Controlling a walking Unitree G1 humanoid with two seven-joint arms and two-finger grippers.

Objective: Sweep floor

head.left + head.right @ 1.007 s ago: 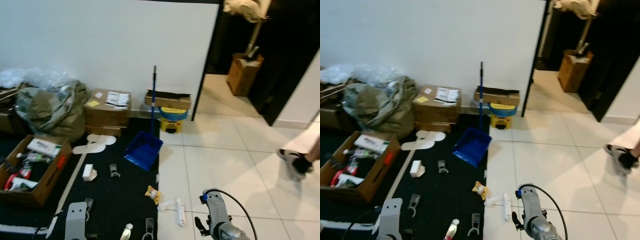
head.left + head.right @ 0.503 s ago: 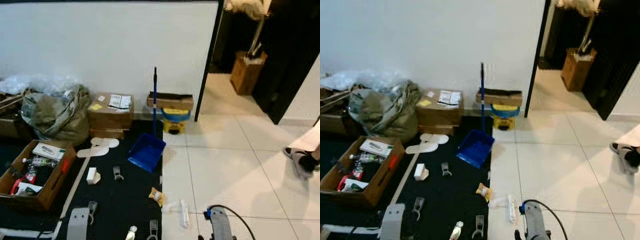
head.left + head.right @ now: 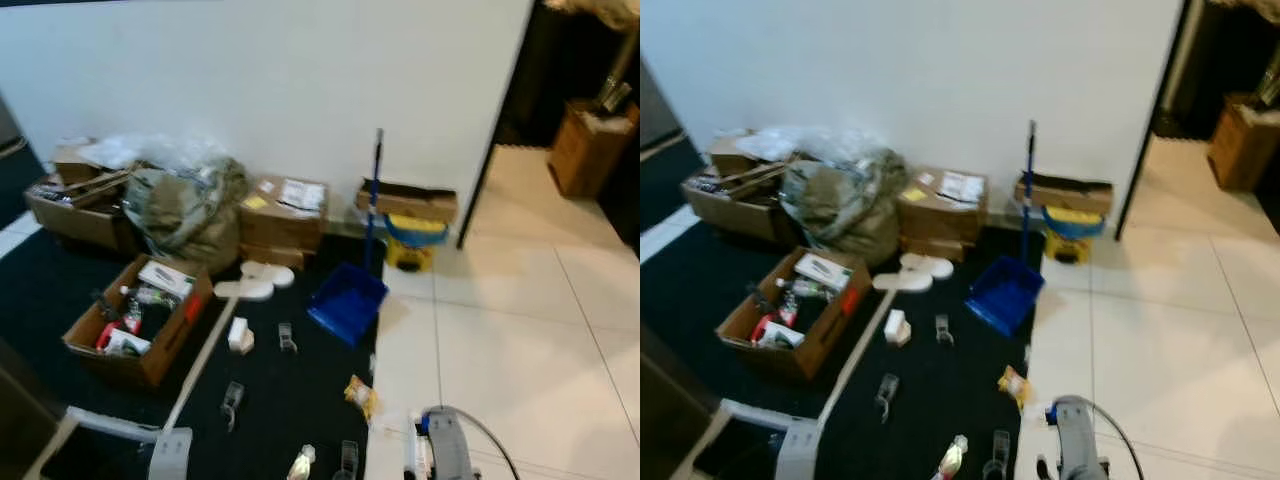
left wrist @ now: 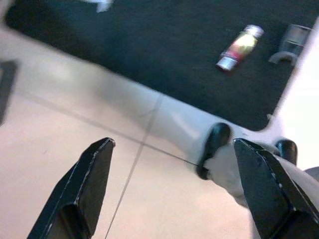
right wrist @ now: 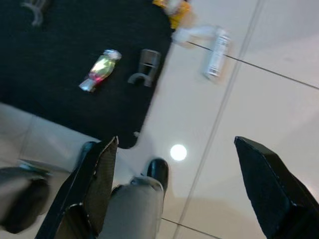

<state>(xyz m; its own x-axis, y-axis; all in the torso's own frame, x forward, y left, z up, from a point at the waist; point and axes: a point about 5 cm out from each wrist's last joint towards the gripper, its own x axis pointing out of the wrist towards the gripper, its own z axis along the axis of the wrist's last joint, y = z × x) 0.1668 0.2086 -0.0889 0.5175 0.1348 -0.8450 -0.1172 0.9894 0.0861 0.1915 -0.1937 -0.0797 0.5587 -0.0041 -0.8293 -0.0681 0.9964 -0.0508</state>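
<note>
Upright, blue dustpan [image 3: 347, 312] on black mat [image 3: 290, 400].

A plain white wall [image 3: 270, 80] runs across from 10 to 1 o'clock. A black mat [image 3: 290, 400] covers the floor at 6 to 9 o'clock; pale glossy tiles [image 3: 520, 340] spread at 3 to 5. A dark doorway [image 3: 585, 90] opens at 2 o'clock.

Left gripper [image 4: 172, 186], right gripper [image 5: 174, 186]: both hang low, fingers spread.
</note>
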